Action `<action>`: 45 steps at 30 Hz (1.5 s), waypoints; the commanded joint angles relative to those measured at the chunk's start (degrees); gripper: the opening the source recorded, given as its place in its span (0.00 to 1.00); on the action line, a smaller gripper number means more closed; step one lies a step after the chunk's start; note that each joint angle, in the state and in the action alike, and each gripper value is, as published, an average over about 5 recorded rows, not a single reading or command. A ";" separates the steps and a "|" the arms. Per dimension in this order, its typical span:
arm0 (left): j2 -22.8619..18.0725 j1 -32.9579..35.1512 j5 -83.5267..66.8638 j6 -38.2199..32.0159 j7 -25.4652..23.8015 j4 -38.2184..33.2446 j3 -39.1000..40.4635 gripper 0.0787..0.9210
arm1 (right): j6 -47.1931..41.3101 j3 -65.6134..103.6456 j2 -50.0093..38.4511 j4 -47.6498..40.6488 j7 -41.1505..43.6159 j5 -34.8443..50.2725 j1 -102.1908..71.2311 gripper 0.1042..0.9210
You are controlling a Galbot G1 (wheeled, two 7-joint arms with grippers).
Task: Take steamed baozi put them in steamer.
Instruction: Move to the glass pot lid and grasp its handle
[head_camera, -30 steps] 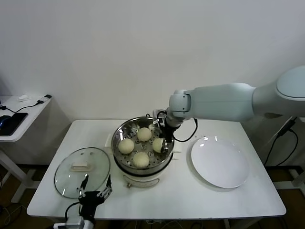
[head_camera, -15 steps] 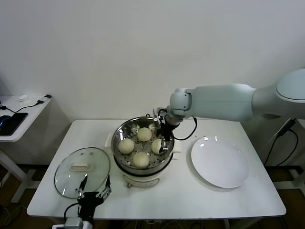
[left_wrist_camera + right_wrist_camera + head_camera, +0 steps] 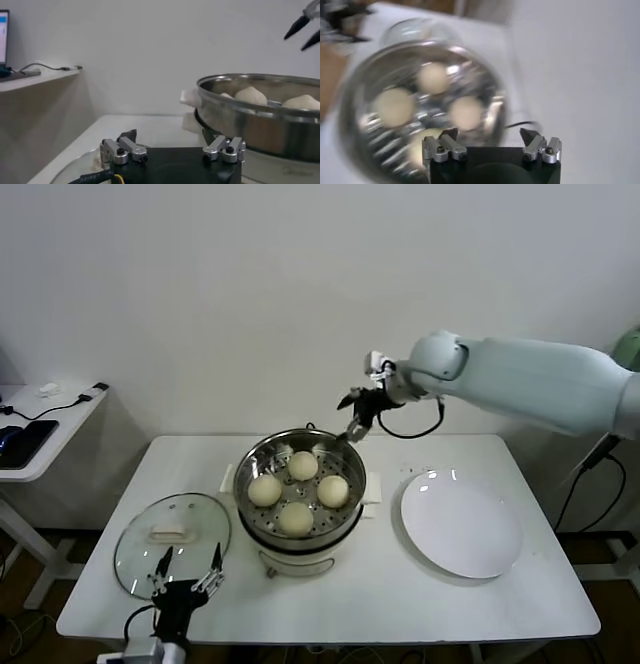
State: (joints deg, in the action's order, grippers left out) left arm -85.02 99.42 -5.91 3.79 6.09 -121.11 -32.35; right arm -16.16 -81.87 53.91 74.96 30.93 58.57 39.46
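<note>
Four buns (image 3: 298, 490) sit in the steamer (image 3: 250, 466) (none held), right hand (image 3: 356, 417) released above its rim, left hand (image 3: 186, 577) released by the lid (image 3: 140, 556).

The steamer (image 3: 300, 494) stands mid-desk with its top uncovered; four baozi (image 3: 298, 491) sit spaced apart on the tray, leaving wide gaps between them. Above its far rim hangs the right gripper (image 3: 352, 417), fingers spread, apparently clear of the steel. The glass lid (image 3: 172, 542) blocks the left front corner, the white plate (image 3: 462, 524) the right side. Bare desk (image 3: 400, 594) runs along the front edge.
</note>
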 commanded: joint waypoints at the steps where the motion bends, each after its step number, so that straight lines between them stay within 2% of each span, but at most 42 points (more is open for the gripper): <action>1: 1.10 -2.02 0.17 -0.85 -0.03 0.81 -1.12 0.88 | 0.22 35.81 -18.90 6.01 -24.65 -9.58 -24.63 0.88; 6: 1.98 -2.09 0.25 -1.22 -0.07 1.98 -1.64 0.88 | 1.72 59.18 -24.48 11.27 -27.65 -13.75 -49.62 0.88; 9: 1.96 -2.27 0.64 -1.37 -0.03 2.55 -1.60 0.88 | 3.16 76.45 -24.79 14.18 -27.31 -17.55 -67.20 0.88; 16: 2.02 -2.55 3.13 -2.52 0.19 4.25 -1.25 0.88 | 12.92 103.91 -14.48 15.29 -25.03 -26.98 -99.14 0.88; 22: 2.10 -3.00 4.46 -3.20 1.68 5.97 -1.22 0.88 | 23.03 112.72 -2.32 14.75 -22.02 -31.12 -111.00 0.88; 31: 3.14 -2.42 12.37 -4.40 4.05 6.93 -2.20 0.88 | 32.82 113.96 9.04 14.27 -24.97 -32.70 -117.81 0.88; 35: 4.97 -2.85 22.26 -7.50 7.83 9.25 -3.11 0.88 | 32.70 113.93 12.85 15.08 -27.65 -33.52 -119.62 0.88; 39: 7.14 -3.79 42.17 -9.68 16.10 12.90 -4.34 0.88 | 31.84 113.99 15.14 15.45 -29.00 -34.28 -120.22 0.88; 42: 8.20 -4.55 60.27 -9.02 23.24 16.95 -5.23 0.88 | 30.86 113.80 15.62 15.71 -29.41 -34.27 -120.63 0.88; 45: 9.33 -5.01 71.67 -6.83 26.09 20.83 -5.12 0.88 | 29.89 113.35 15.82 15.76 -29.86 -34.50 -120.57 0.88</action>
State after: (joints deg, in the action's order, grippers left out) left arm -79.09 95.55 20.77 -2.92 16.88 -110.44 -36.39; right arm 11.91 27.59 63.49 89.95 3.49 26.37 -76.50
